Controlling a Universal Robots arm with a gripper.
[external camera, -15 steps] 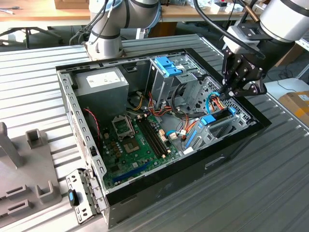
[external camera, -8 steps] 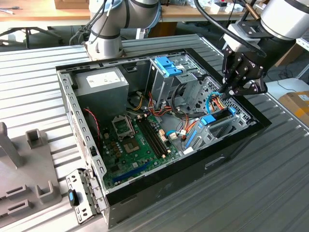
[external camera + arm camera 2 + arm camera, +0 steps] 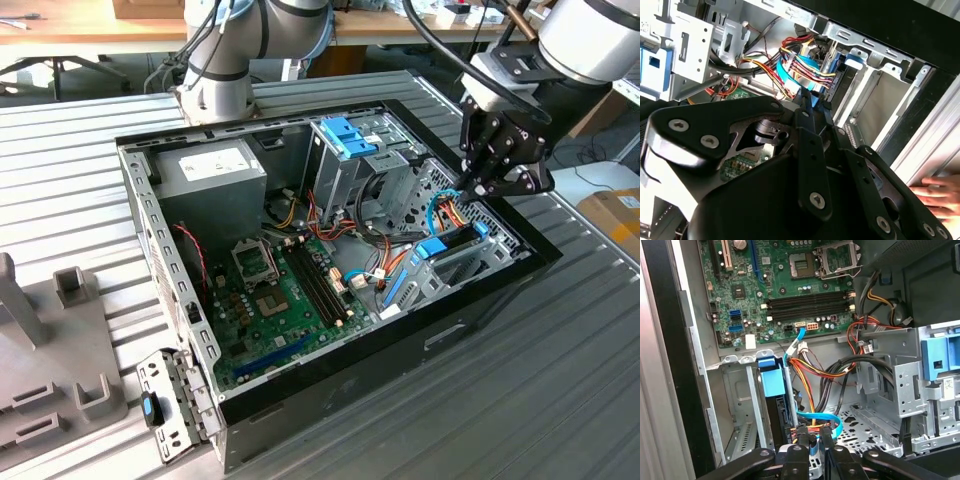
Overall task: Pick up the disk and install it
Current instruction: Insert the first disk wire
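Black gripper point(image 3: 470, 192) positioned over open black computer case point(image 3: 480, 300), at its edge nearest exterior view's right. Fingers point(image 3: 807, 442) slightly apart above bundle of coloured cables point(image 3: 812, 420). Grey disk in light-blue bracket point(image 3: 774, 390) seated upright in metal bay just beside fingers.

Colours noted, open case on ribbed grey worktop point(image 3: 560, 400).

Case point(image 3: 400, 345) black outside, bare silver metal inside; motherboard point(image 3: 290, 300) green with black memory slots. Disk point(image 3: 776, 405) dark, framed in a light-blue bracket. Cage tabs point(image 3: 352, 137) blue. Cable bundle point(image 3: 807, 62) red, yellow, orange, blue. Power-supply box point(image 3: 215, 170) grey, white label. Gripper point(image 3: 480, 190) black, silver screws.
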